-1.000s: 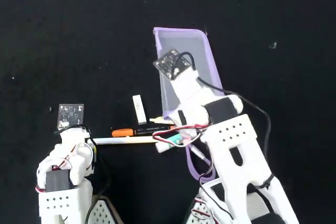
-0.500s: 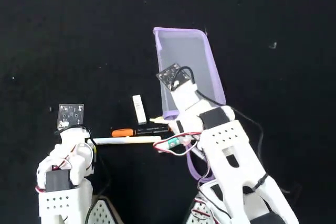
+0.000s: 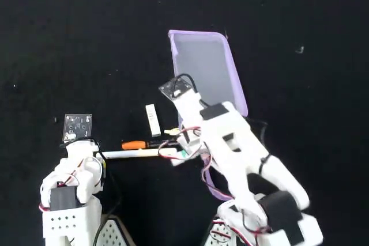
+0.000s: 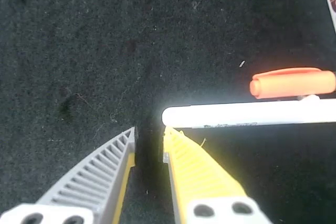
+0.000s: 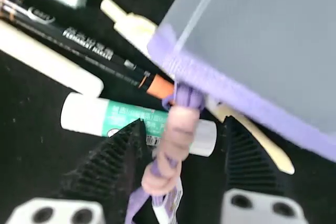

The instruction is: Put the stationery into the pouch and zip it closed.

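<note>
The purple pouch [image 3: 202, 64] lies flat at the table's middle, and my right arm [image 3: 225, 128] leans over its near end. My right gripper [image 5: 184, 124] is open at the pouch's near corner [image 5: 173, 51], its fingers on either side of the pink-and-purple zipper pull [image 5: 170, 140]. Beside that corner lie a glue stick [image 5: 115, 118], an orange-capped black marker [image 5: 79, 43], a white pen [image 3: 135, 154], a cream stick [image 5: 126, 22] and a white eraser [image 3: 152, 119]. My left gripper [image 4: 149, 130] is partly open, with nothing in it, its yellow finger right by the white pen's end [image 4: 173, 116].
A black cloth [image 3: 69, 44] covers the table, with bare room at the left, the right and the far side. The left arm's base [image 3: 66, 217] stands at the near-left edge, and the right arm's base [image 3: 271, 223] at the near middle.
My right arm has lowered its gripper, and its wrist is now over the pouch's near-left corner. The left arm has not moved.
</note>
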You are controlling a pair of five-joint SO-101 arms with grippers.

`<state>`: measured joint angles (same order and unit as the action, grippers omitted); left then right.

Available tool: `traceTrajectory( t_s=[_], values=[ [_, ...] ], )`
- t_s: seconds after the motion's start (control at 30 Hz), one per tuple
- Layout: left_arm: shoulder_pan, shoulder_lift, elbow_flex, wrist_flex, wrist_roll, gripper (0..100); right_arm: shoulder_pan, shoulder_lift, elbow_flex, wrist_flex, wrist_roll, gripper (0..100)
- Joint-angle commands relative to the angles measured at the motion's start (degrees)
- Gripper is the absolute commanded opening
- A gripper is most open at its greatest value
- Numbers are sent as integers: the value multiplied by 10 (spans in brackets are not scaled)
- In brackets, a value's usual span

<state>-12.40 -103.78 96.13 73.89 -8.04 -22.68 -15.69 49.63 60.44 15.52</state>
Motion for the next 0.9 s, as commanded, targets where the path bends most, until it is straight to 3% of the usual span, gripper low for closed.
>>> traceTrajectory(
  t_s=[0.0,0.2,0.53,0.87],
  values=[
    [1,-4,13,-10,3,98,-9,32,-46,-16,-7,218],
    [1,-4,13,-10,3,98,-9,34,-57,-10,-6,71],
    [0,-4,13,-10,3,98,-9,32,-87,35,-4,12],
    [0,-4,13,-10,3,98,-14,32,-258,156,-6,11]
  ],
)
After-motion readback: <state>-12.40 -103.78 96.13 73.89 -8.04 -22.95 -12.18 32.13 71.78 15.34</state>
